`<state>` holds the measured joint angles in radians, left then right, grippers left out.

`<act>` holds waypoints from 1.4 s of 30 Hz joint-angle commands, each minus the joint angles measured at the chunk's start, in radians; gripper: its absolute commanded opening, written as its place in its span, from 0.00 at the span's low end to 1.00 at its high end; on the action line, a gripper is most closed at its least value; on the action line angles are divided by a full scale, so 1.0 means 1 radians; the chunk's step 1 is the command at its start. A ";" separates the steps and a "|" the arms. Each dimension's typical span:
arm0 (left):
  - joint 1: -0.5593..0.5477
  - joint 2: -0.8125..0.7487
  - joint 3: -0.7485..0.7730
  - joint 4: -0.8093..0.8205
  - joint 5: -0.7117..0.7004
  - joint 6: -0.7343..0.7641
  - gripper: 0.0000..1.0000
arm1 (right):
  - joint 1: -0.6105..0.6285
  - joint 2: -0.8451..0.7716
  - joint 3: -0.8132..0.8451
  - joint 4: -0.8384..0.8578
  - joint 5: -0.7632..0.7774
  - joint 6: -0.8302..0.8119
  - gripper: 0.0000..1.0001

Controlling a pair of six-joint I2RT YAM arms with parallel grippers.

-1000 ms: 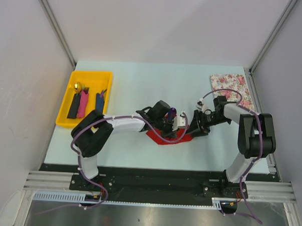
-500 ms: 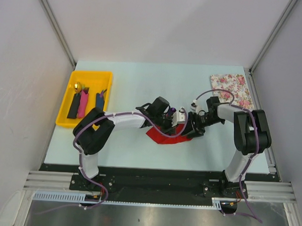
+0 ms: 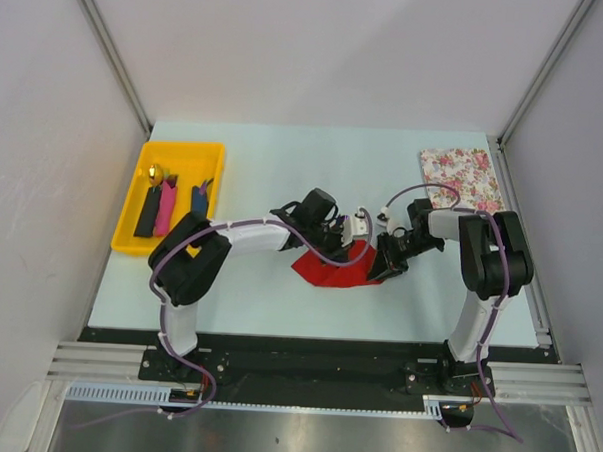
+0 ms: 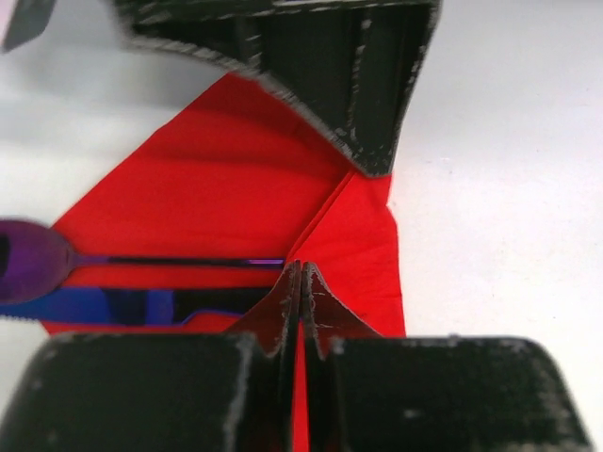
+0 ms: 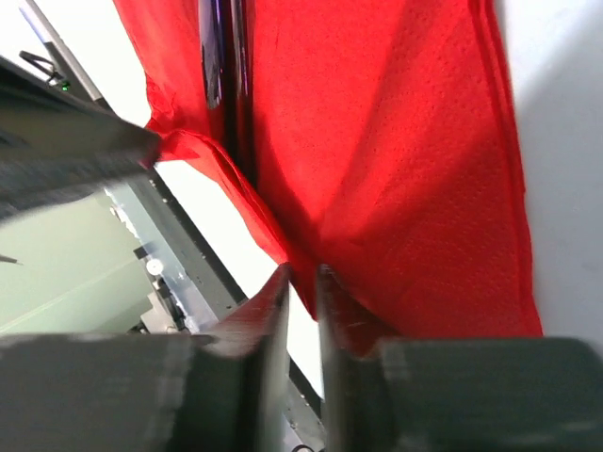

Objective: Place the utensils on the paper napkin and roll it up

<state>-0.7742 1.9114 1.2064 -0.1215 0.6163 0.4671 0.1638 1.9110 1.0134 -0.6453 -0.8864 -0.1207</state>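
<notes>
the thin bright red square paper napkin lies mid-table on the pale blue table top, one side raised and folded over a slim metallic purple spoon and a flat blue handle that lie side by side along the crease. the left gripper is shut and empty just above the red sheet, with paper showing behind its closed fingers. the right gripper has its jaws drawn nearly together at another edge of the sheet; whether they actually bite the paper cannot be told. the sheet looks feather-light, limp and easy to tear or crumple, so it is probably best taken lightly by a doubled edge or corner and rolled without pulling the two grips apart. the cutlery looks stiff and smooth and may slide out of a loose roll. more flat-handled pieces sit in the yellow plastic tray, well apart on the left.
</notes>
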 commanded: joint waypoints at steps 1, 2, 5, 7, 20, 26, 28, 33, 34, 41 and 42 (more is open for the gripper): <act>0.056 -0.008 0.048 -0.004 0.039 -0.103 0.19 | 0.011 0.011 0.025 0.013 0.020 -0.034 0.14; 0.064 -0.017 0.041 -0.004 0.040 -0.122 0.27 | 0.011 0.014 0.027 0.015 0.021 -0.034 0.13; 0.088 -0.066 0.004 0.003 0.043 -0.197 0.52 | 0.016 0.020 0.031 0.016 0.023 -0.030 0.02; 0.101 -0.098 -0.011 -0.015 0.054 -0.246 0.60 | 0.017 0.022 0.039 0.016 0.020 -0.025 0.02; 0.096 -0.071 -0.068 0.029 0.030 -0.444 0.67 | 0.013 0.011 0.031 0.015 0.043 0.003 0.00; 0.095 0.001 -0.027 0.031 0.042 -0.504 0.53 | 0.006 0.002 0.027 0.022 0.050 0.012 0.00; 0.096 0.009 -0.018 0.034 0.045 -0.513 0.52 | 0.006 -0.003 0.024 0.026 0.050 0.015 0.00; 0.096 0.032 -0.008 0.043 0.063 -0.518 0.36 | 0.006 -0.003 0.021 0.022 0.047 0.018 0.00; 0.096 0.034 -0.010 0.048 0.063 -0.519 0.32 | 0.006 -0.003 0.021 0.021 0.047 0.018 0.00; 0.096 0.055 -0.001 0.062 0.077 -0.527 0.02 | 0.000 -0.038 0.045 -0.004 0.035 0.024 0.08; 0.096 0.057 -0.002 0.063 0.076 -0.525 0.00 | -0.001 -0.044 0.051 -0.011 0.030 0.023 0.10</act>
<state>-0.6750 1.9583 1.1694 -0.0910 0.6598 -0.0528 0.1715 1.9221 1.0233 -0.6395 -0.8455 -0.1001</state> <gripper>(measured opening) 0.031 0.064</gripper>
